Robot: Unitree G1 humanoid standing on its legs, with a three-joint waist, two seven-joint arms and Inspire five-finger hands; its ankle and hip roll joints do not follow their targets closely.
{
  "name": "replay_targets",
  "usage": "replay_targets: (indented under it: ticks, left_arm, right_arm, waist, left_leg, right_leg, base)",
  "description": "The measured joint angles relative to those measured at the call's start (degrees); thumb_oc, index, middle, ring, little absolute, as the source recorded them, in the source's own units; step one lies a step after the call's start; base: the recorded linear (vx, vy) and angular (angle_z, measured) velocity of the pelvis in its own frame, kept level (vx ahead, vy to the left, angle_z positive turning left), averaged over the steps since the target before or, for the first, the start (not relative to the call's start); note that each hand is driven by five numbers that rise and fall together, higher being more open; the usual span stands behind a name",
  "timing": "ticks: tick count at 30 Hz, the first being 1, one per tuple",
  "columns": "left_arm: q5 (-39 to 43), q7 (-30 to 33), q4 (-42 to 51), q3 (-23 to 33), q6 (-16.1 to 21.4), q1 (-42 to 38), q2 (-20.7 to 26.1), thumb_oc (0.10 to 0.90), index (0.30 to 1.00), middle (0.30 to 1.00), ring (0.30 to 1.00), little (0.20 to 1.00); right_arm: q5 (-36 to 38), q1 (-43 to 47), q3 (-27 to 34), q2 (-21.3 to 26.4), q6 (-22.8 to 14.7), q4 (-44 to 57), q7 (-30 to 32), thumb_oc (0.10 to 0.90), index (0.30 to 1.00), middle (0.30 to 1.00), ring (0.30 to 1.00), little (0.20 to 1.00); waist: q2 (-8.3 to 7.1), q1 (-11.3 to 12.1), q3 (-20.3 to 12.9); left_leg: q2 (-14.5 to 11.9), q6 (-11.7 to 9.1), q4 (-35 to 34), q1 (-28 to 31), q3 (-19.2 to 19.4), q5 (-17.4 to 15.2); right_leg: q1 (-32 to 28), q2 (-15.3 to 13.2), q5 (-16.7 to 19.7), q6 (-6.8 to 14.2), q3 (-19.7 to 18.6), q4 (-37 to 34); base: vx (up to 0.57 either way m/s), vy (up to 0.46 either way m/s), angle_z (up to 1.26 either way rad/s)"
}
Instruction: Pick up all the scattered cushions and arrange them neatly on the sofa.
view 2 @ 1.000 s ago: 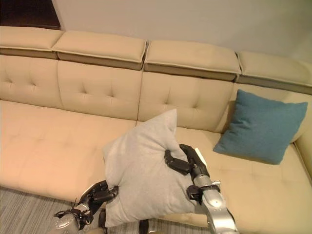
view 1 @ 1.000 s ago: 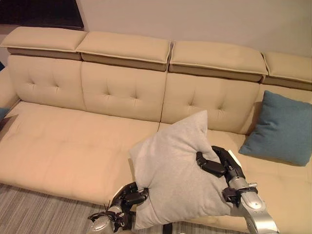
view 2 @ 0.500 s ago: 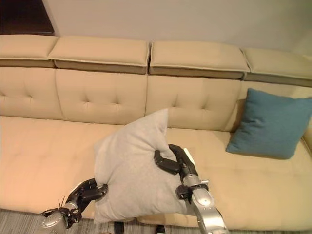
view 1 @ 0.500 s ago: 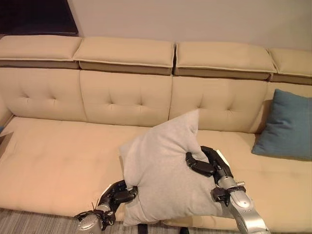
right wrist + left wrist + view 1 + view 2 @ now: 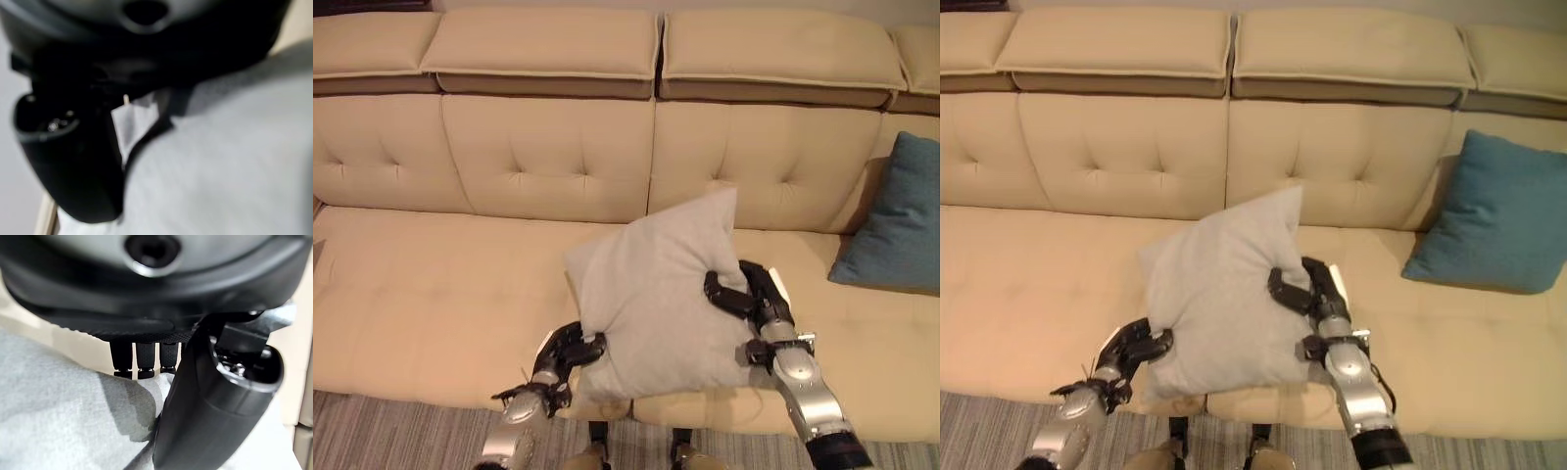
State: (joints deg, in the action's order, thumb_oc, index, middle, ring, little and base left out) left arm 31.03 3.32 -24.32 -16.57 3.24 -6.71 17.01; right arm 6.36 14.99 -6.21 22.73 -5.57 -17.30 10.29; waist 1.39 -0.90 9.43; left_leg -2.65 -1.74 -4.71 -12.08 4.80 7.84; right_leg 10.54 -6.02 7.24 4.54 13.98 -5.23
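Over the front edge of the sofa (image 5: pixel 440 304) seat, we've got the grey cushion (image 5: pixel 656 294) held up between both hands, tilted, one corner pointing up toward the tufted backrest. No labels, tags or writing that we can read anywhere on it, and no containers on show either.

Our left hand (image 5: pixel 570 350) is at the cushion's lower left corner; in the left wrist view its thumb and fingers (image 5: pixel 142 360) are curled in on a bunched fold of grey cloth, pinching it. Our right hand (image 5: pixel 749 294) is on the cushion's right side, thumb hooked over the front face and pressing a dent into the fabric, fingers wrapped round the edge behind. In the right wrist view we see grey fabric pressed right up against the palm.

Off to the right, a teal cushion (image 5: pixel 1494 215) leans against the backrest at the far end of the seat, well apart from the grey one. Below the sofa's front edge, we see striped grey carpet (image 5: pixel 401 431).
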Motion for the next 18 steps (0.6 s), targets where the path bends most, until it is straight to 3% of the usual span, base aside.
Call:
replay_targets:
  ticks: [2,3,6,11,13,17,18]
  left_arm:
    - [-0.3,3.1,-0.5,-0.6,1.9,-9.1,-0.2,0.4,0.3,0.3,0.3,0.3]
    - [-0.4,4.2,-0.4,-0.7,2.8,-9.9,-0.3,0.4,0.3,0.3,0.3,0.3]
    - [-1.6,9.6,-4.9,-3.3,4.0,-22.9,2.5,0.4,0.3,0.3,0.3,0.3]
    - [-4.4,16.6,-9.9,-5.3,5.5,-36.8,5.3,0.4,0.3,0.3,0.3,0.3]
    - [-9.3,21.4,-15.3,-9.1,6.0,-45.5,5.8,0.4,0.3,0.3,0.3,0.3]
    - [-12.4,25.5,-18.9,-10.9,6.2,-53.5,5.8,0.4,0.3,0.3,0.3,0.3]
    - [-13.2,26.2,-20.9,-11.1,6.2,-55.8,5.7,0.632,0.648,0.648,0.648,0.648]
  right_arm:
    - [-0.1,9.2,0.6,2.0,-0.6,-3.1,3.7,0.4,0.3,0.3,0.3,0.3]
    - [-0.1,10.3,0.2,1.5,-1.0,-3.5,4.9,0.4,0.3,0.3,0.3,0.3]
    - [-0.5,22.6,-3.3,4.3,-1.8,-9.3,9.3,0.4,0.3,0.3,0.3,0.3]
    - [-3.5,34.0,-5.4,4.4,-2.0,-14.4,16.3,0.4,0.3,0.3,0.3,0.3]
    - [-7.7,40.5,-8.3,6.3,-2.5,-19.3,21.9,0.4,0.3,0.3,0.3,0.3]
    - [-10.3,46.2,-10.3,7.1,-2.4,-23.2,27.4,0.4,0.3,0.3,0.3,0.3]
    - [-10.8,48.2,-11.4,7.4,-2.3,-24.9,28.3,0.422,0.333,0.333,0.333,0.333]
  waist:
    - [1.5,0.2,1.2]
    - [1.67,0.2,1.3]
    - [3.05,0.2,2.2]
    - [3.1,0.4,2.2]
    - [3.29,1.0,2.9]
    - [3.63,1.2,4.3]
    - [4.08,1.2,4.9]
  left_leg:
    - [-0.1,0.0,-0.1,-3.8,-0.9,1.2]
    - [0.0,0.0,0.0,-3.8,-0.8,1.4]
    - [-0.1,-0.4,1.1,-8.6,-2.1,1.7]
    - [-0.2,-0.5,0.3,-13.5,-2.3,3.2]
    - [0.0,-0.5,0.3,-15.4,-2.4,3.6]
    - [0.0,-0.5,0.3,-17.4,-2.5,3.6]
    - [-0.1,-0.4,0.3,-17.8,-2.6,3.7]
  right_leg:
    - [3.4,0.1,1.0,-0.7,0.7,0.0]
    - [3.4,0.0,1.0,-0.7,0.7,0.1]
    - [7.8,0.3,1.2,-0.9,1.0,0.9]
    - [12.9,0.5,1.8,-1.2,1.5,1.1]
    - [14.7,0.0,1.8,-1.2,1.5,1.2]
    - [17.0,-0.2,1.8,-1.2,1.3,2.0]
    - [17.9,-0.2,1.8,-1.2,1.1,3.1]
  base:
    - [-0.17,-0.025,0.16]
    - [-0.22,-0.032,0.1]
    - [-0.09,-0.01,0.07]
    - [-0.07,0.0,0.05]
    - [-0.05,0.013,0.05]
    - [-0.04,0.023,0.01]
    - [-0.05,0.012,-0.06]
